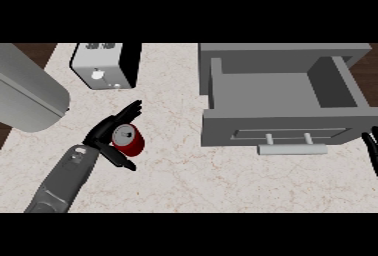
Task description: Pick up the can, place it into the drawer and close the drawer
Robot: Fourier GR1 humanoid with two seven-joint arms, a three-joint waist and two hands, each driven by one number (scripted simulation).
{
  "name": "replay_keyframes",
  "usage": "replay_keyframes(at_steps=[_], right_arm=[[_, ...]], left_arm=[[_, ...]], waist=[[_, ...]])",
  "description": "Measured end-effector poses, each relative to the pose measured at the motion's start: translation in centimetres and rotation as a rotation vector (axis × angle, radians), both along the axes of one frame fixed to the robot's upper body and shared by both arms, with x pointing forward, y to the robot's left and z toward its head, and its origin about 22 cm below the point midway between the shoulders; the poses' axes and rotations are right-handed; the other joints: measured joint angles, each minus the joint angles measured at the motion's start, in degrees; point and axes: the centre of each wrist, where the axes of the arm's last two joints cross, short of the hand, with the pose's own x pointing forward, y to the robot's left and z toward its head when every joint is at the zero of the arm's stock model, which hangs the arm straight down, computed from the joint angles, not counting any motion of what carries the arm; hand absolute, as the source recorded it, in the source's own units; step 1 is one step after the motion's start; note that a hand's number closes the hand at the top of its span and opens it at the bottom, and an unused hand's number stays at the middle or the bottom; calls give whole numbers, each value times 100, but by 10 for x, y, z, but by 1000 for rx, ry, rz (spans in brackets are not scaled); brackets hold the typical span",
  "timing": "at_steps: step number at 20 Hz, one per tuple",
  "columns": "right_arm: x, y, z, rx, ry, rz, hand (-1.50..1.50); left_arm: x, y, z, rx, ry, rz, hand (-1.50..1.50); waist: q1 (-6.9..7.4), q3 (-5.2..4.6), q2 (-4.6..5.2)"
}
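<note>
Surface (221, 185): pale and speckled, everything sits on it.
Drawer (284, 100): grey, pulled open, its handle facing me.
Big grey thing (26, 95): far to the left of the drawer.
Toaster (107, 65): left of the drawer, near the far edge.
My left hand (107, 137): left of the drawer, fingers open either side of the can.
Can (127, 140): red, silver top, between my left hand's open fingers, well apart from the drawer.
My right hand (371, 150): only a dark bit shows just right of the drawer; I cannot tell its shape.
</note>
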Motion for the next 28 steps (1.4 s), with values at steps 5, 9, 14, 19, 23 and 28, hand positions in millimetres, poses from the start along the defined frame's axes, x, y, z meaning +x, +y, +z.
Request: replay_keyframes(at_steps=[5,9,14,19,23,28], right_arm=[[-8,0,4,0,-1,7,-150],[-11,-2,0,4,-2,5,-150],[-10,-5,-4,11,-5,-2,-150],[-20,-4,0,12,-4,-11,-150],[-23,-6,-1,18,-4,-29,-150],[-24,-6,1,18,-2,-37,-150]], left_arm=[[0,-16,-4,-21,-10,-15,150],[-4,-25,-8,-43,-8,-36,150],[-1,-39,-5,-89,19,-72,150],[1,-40,3,-129,7,-26,150],[-8,-14,-2,-171,-36,296,150],[-14,-7,2,-195,-94,564,150]], waist=[[-4,4,-7],[8,5,-13],[38,6,-22],[81,7,-41],[173,10,-51],[201,14,-67]])
